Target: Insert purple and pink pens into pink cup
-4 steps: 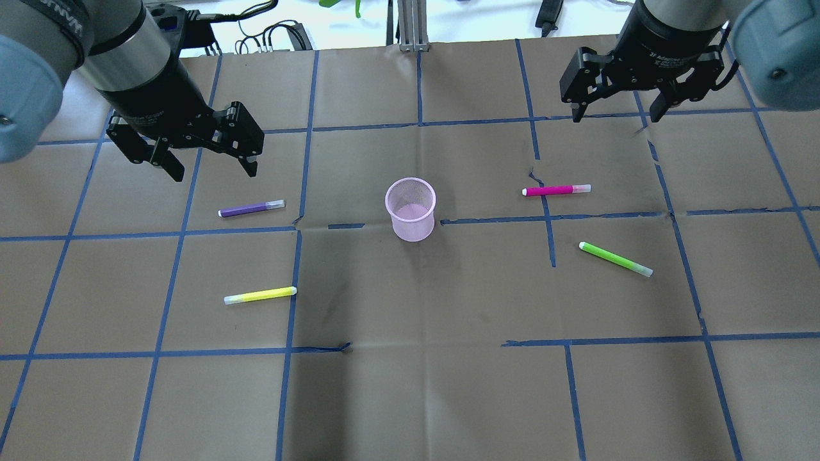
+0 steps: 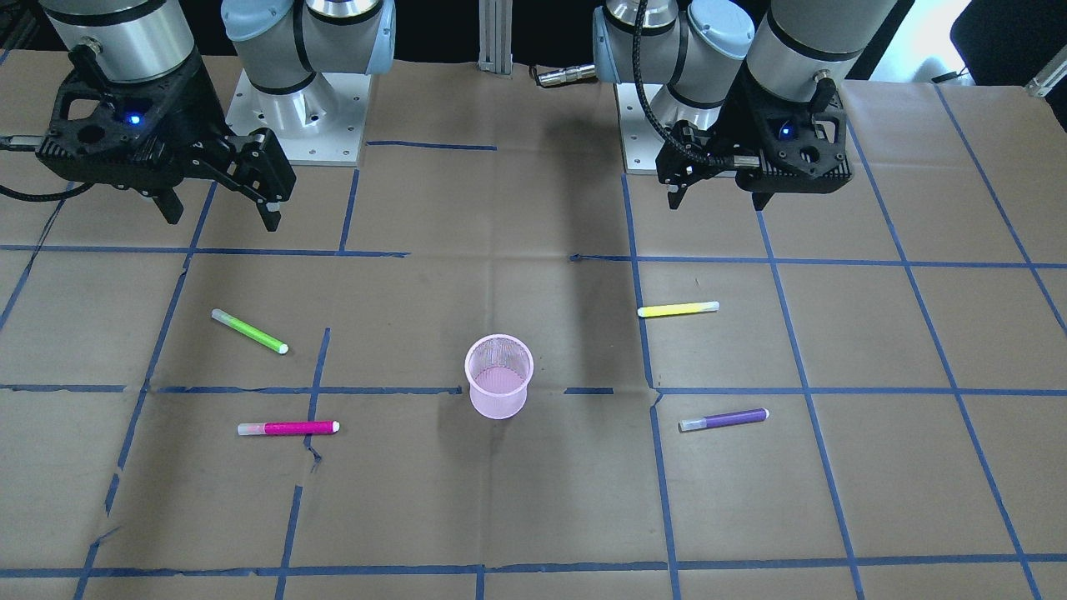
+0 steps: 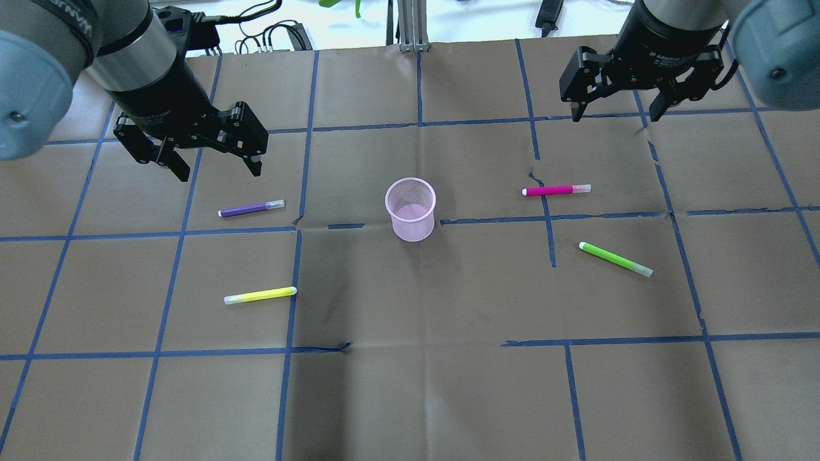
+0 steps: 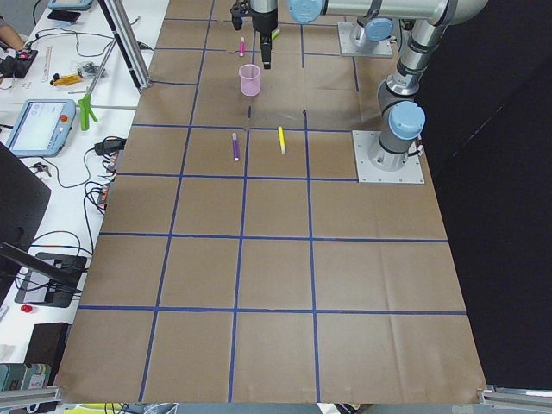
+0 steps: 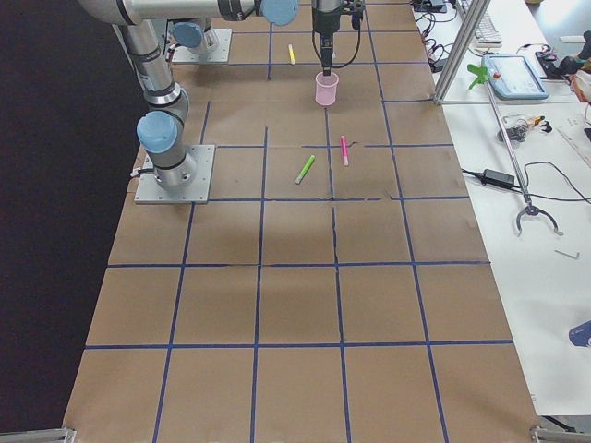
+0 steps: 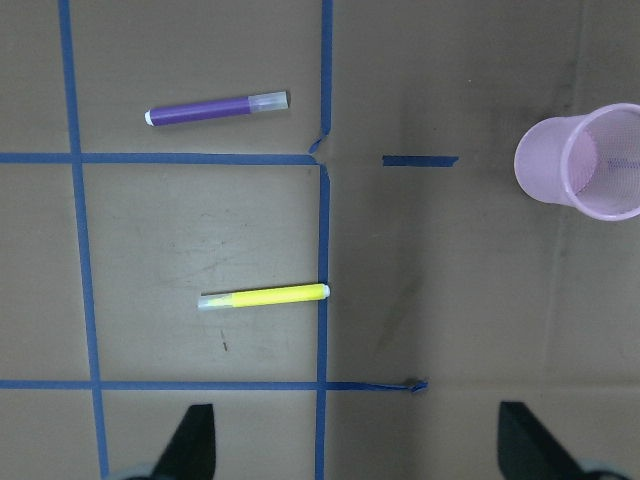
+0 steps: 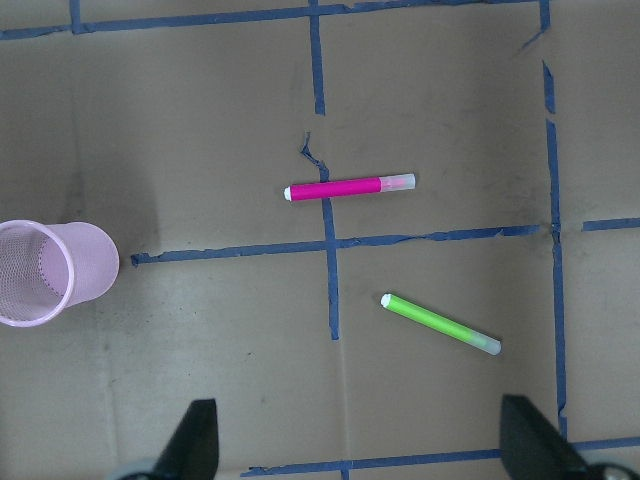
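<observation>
A pink mesh cup (image 3: 410,208) stands upright at the table's middle. A purple pen (image 3: 251,209) lies flat to its left, and a pink pen (image 3: 556,190) lies flat to its right. My left gripper (image 3: 219,168) is open and empty, hovering just behind the purple pen. My right gripper (image 3: 615,115) is open and empty, high behind the pink pen. The left wrist view shows the purple pen (image 6: 217,108) and the cup (image 6: 585,160). The right wrist view shows the pink pen (image 7: 350,187) and the cup (image 7: 50,272).
A yellow pen (image 3: 260,295) lies in front of the purple pen. A green pen (image 3: 615,258) lies in front of the pink pen. Brown paper with a blue tape grid covers the table. The arm bases (image 2: 292,125) stand at the robot's side.
My left gripper has barely moved, still open above the table. My right gripper has barely moved. Pens and cup are where they were.
</observation>
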